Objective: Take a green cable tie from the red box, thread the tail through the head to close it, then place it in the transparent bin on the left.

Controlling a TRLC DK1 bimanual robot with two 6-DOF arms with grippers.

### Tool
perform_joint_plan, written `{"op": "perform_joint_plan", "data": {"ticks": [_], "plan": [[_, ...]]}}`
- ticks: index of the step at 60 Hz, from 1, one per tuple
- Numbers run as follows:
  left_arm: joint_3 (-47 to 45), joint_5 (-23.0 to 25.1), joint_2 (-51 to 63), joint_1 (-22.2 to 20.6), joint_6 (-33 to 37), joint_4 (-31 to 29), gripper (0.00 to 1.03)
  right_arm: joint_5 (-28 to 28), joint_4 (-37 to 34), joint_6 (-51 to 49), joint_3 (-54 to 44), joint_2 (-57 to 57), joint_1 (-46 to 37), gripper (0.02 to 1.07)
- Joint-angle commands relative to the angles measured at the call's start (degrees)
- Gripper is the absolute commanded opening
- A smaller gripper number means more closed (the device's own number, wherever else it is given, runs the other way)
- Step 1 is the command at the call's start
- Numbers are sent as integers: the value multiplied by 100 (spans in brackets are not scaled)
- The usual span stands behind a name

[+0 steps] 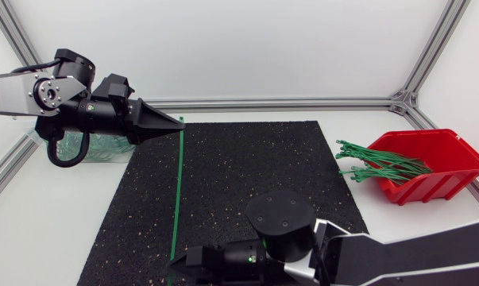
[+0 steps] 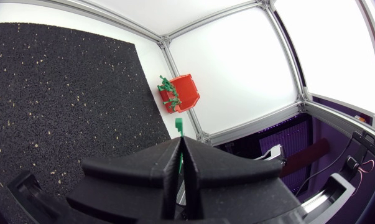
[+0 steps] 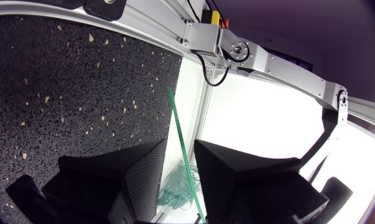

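A long green cable tie [image 1: 178, 191] stretches straight across the black mat [image 1: 247, 183]. My left gripper [image 1: 175, 123] is shut on its far end, above the mat's back left corner; in the left wrist view a green tip [image 2: 178, 126] pokes out past the closed fingers. My right gripper [image 1: 175, 262] sits at the mat's front edge around the tie's other end. In the right wrist view the tie [image 3: 184, 152] runs between the two fingers [image 3: 143, 171], which stand apart with a gap on each side. The red box [image 1: 434, 171] holds several green ties [image 1: 378, 163].
The transparent bin [image 1: 96, 147] stands at the back left under my left arm, with several ties inside [image 3: 181, 186]. Aluminium frame rails [image 1: 303, 102] border the table. My right arm [image 1: 398, 258] lies along the front right edge.
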Motion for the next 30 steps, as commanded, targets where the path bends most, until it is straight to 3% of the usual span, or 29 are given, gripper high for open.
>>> {"op": "perform_joint_plan", "data": {"ticks": [1, 3, 12, 30], "plan": [[-60, 103, 1, -54, 109, -108, 4, 44, 124, -183, -41, 148, 75, 35], [-69, 103, 1, -54, 109, -108, 4, 79, 115, -192, -41, 157, 93, 30], [-131, 103, -51, -63, 126, -108, 4, 114, 124, -192, -59, 165, 102, 23], [-183, 103, -122, -89, 135, -143, 4, 237, 141, -183, -23, 148, 58, 23]]}}
